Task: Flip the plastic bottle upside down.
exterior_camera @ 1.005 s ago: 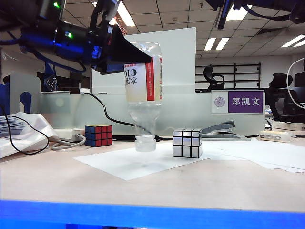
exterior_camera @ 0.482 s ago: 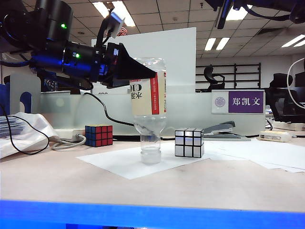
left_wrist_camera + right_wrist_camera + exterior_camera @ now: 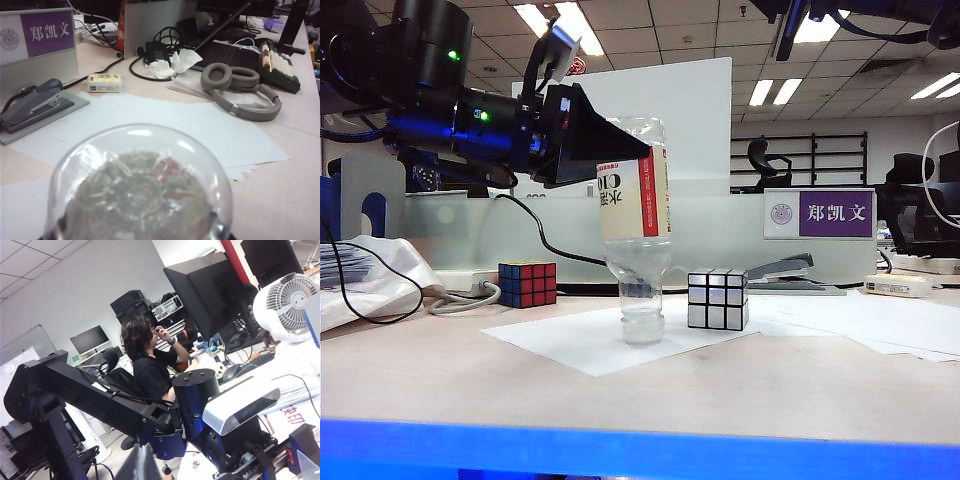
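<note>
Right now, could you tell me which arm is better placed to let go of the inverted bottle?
Left. Its tool is at the plastic bottle, which stands cap-down on the paper. The right tool is raised, away from it.

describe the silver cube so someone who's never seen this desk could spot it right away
Find the white sheet of paper in the middle of the desk, where the upside-down plastic bottle stands on its cap. The silver cube sits just right of that bottle. Unlike the colourful cube further left, its faces are mirror-like silver tiles with black gaps.
</note>
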Robot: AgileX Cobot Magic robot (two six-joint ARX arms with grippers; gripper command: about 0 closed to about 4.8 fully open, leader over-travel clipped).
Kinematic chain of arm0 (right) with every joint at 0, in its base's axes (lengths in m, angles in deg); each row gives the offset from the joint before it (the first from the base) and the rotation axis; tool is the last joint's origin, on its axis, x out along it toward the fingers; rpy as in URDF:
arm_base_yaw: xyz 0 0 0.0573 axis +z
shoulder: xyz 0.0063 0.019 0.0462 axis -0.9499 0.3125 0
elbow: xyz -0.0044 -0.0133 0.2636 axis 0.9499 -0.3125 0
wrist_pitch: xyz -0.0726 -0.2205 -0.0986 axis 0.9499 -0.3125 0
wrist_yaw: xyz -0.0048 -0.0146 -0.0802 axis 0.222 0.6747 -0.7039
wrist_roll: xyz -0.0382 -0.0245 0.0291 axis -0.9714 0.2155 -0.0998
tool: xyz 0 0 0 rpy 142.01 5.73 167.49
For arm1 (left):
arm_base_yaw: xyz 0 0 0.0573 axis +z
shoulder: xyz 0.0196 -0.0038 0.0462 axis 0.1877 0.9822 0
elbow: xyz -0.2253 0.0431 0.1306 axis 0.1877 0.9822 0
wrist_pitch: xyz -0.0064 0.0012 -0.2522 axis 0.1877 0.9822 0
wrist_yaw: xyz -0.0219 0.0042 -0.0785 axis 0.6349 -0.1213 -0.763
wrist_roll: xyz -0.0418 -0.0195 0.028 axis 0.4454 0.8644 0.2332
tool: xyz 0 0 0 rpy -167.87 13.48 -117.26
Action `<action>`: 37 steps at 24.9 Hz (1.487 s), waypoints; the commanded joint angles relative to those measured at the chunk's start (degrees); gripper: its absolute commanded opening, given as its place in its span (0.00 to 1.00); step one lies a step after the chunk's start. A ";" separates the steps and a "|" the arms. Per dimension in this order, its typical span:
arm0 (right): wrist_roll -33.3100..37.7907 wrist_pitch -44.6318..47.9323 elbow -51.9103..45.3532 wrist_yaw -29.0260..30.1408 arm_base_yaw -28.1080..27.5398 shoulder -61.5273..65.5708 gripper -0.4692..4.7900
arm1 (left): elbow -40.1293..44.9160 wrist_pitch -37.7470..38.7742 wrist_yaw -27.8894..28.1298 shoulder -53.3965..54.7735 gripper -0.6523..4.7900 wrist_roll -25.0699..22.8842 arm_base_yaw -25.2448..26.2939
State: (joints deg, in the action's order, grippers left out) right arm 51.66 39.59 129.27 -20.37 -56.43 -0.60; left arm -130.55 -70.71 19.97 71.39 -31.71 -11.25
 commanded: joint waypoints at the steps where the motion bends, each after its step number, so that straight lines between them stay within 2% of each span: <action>1: -0.26 0.98 0.17 0.02 0.11 -0.17 0.07 | -0.07 -1.29 -1.51 -0.09 0.75 0.22 -0.07; 3: -0.26 0.96 0.17 0.04 0.09 -0.17 0.07 | -0.07 -2.05 -1.53 -0.09 0.77 1.18 -0.07; 5: -0.24 0.96 0.17 0.09 0.11 -0.17 0.07 | -0.07 -4.22 -2.49 -0.09 0.88 3.17 -0.07; 11: -0.22 0.90 0.17 0.39 0.11 -0.15 0.07 | -0.07 -6.34 -4.13 -0.22 0.88 5.44 -0.07; 12: -0.22 0.90 0.17 0.52 0.11 -0.15 0.07 | -0.07 -6.34 -4.11 -0.22 0.91 5.44 -0.07; 13: -0.20 0.90 0.17 0.79 0.11 -0.15 0.07 | -0.07 -6.34 -3.93 -0.22 0.98 5.44 -0.04; 14: -0.20 0.87 0.17 1.44 0.11 -0.15 0.07 | -0.07 -6.32 -3.58 -0.22 1.00 5.35 0.00; 19: -0.17 0.72 0.17 1.60 0.11 -0.17 0.07 | -0.07 -8.20 0.35 -0.57 1.00 5.07 0.11; 30: 1.07 1.22 0.20 1.38 -0.02 -0.17 0.07 | -0.07 -8.07 -2.51 -9.81 1.00 8.44 2.56; 31: 0.83 1.70 0.22 1.33 -0.31 -0.17 0.07 | -0.07 -8.04 -2.73 -12.26 0.79 9.03 3.63; 33: 0.87 4.44 0.24 1.14 -2.60 -0.17 0.07 | -0.07 -8.00 -2.38 -17.84 0.45 10.95 7.04; 34: 0.90 4.85 0.31 0.92 -3.69 -0.33 0.07 | -0.04 -7.67 -2.40 -21.24 0.21 13.46 9.92; 35: 0.87 4.85 0.55 0.74 -5.33 -0.59 0.07 | -0.04 -5.81 -2.47 -25.03 0.11 17.14 13.44; 36: 0.85 4.85 0.55 -0.26 -7.08 -0.70 0.07 | -0.02 -1.25 -2.60 -28.72 0.11 18.12 16.48; 37: 0.17 4.81 0.55 -1.01 -8.68 -0.90 0.07 | 0.04 4.81 -1.79 -32.02 0.11 16.04 18.67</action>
State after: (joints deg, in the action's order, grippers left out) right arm 52.47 43.53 129.45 -19.99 -64.04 -1.12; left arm -130.44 -72.15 17.87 41.30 -14.48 6.39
